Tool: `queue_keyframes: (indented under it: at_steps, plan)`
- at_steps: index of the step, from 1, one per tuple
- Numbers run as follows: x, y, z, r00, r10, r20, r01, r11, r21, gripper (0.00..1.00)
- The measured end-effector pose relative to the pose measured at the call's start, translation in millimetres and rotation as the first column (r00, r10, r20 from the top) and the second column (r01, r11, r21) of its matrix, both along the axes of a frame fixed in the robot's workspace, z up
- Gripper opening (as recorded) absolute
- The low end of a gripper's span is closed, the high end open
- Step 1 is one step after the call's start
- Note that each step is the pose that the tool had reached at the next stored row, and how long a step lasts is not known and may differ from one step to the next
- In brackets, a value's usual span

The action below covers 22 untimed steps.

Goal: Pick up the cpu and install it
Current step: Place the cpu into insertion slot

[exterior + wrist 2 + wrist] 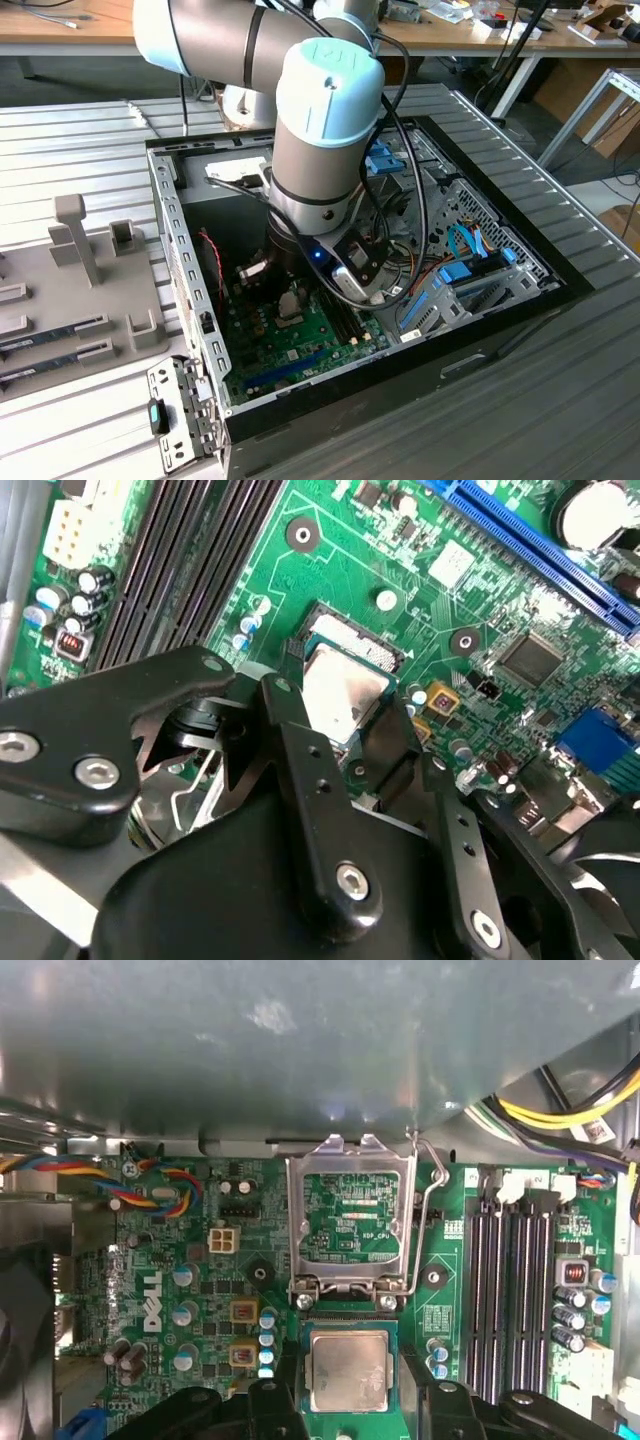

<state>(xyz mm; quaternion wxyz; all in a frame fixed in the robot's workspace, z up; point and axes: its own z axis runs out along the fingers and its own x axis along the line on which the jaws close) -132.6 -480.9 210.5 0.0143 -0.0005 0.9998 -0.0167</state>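
Exterior view's left: grey fixture tray [90,290]. Moving right, the arm [320,150] reaches down into the open computer case [400,375]. In both wrist views the cpu [348,1368] [338,685] is held just above the socket [350,1317], next to the raised load plate [350,1210]. The gripper [350,1392] [340,720] straddles it. It is clamped, not loose.
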Motion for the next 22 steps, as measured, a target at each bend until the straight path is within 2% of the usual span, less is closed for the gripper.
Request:
queue_keyframes:
  at_steps: [1, 13, 15, 22]
  plan:
    - [0.0, -0.1, -1.0, 0.9998, -0.018, 0.0001, 0.018, 0.9998, -0.0101, 0.47]
    - [1.3, -0.7, -9.0, 0.9995, -0.032, 0.0002, 0.032, 0.9994, -0.0102, 0.47]
    - [1.3, -2.4, -9.7, 0.9995, -0.032, 0.0001, 0.032, 0.9994, -0.0103, 0.47]
    - [1.0, -2.8, -11.0, 0.9996, -0.029, 0.0002, 0.029, 0.9995, -0.0102, 0.47]
